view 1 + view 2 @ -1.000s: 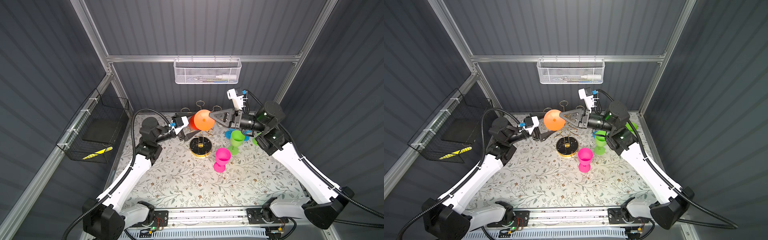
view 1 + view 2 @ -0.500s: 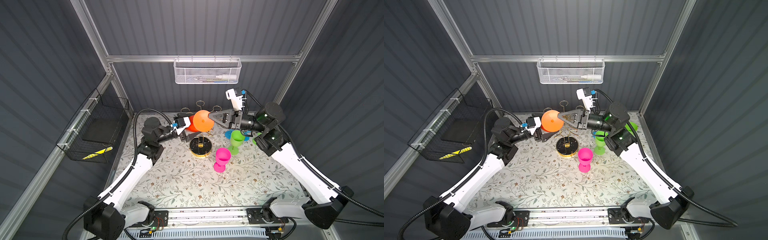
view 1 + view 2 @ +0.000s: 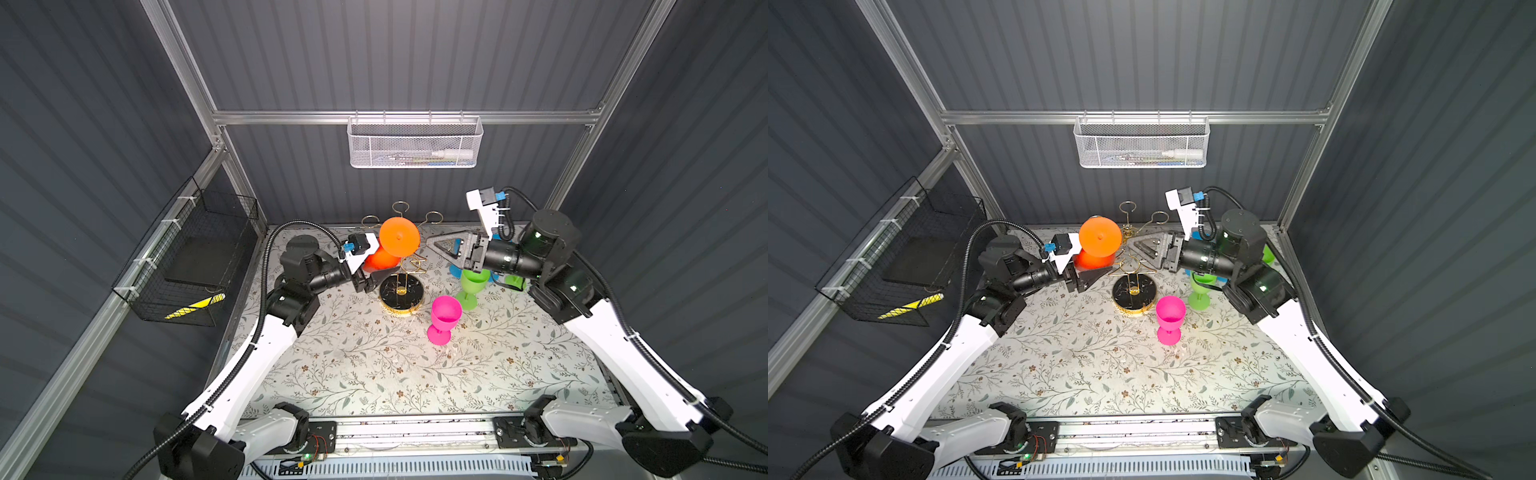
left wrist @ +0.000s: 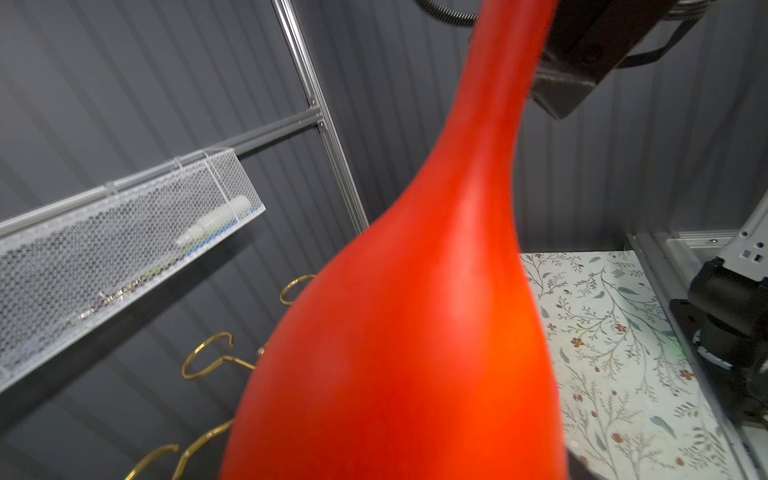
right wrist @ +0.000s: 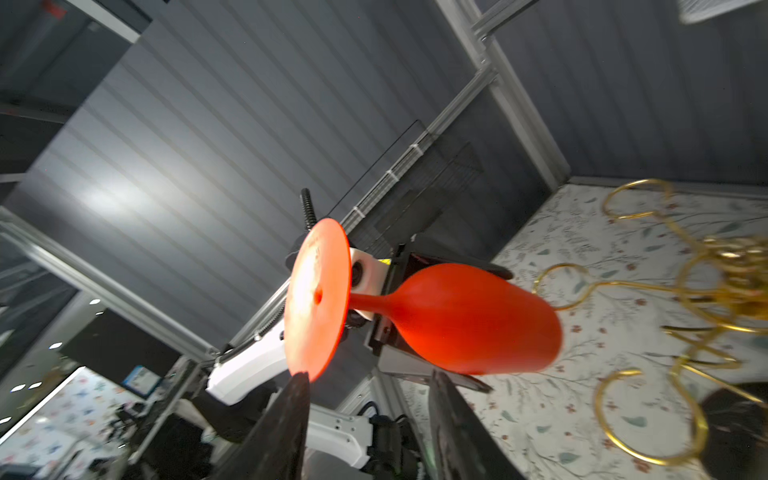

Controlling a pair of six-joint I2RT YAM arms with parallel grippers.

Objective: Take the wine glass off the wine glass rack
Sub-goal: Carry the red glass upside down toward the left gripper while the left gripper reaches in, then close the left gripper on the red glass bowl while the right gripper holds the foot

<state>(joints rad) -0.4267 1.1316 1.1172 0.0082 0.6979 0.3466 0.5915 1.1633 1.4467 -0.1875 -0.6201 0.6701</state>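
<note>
The orange wine glass hangs in the air, tilted, foot towards the camera, just left of the wine glass rack's gold arms. My left gripper is shut on its bowl; the right wrist view shows the wine glass with a black jaw on each side. In the left wrist view the wine glass hides the jaws. My right gripper is open beside the foot, with nothing between its fingers.
A pink glass and a green glass stand right of the rack, with blue and green pieces behind them under the right arm. A white mesh basket hangs on the back wall. A black wire basket hangs on the left wall.
My right gripper has gone from shut to open, letting go of the glass. The left gripper has closed in on the bowl and the glass has shifted slightly left.
</note>
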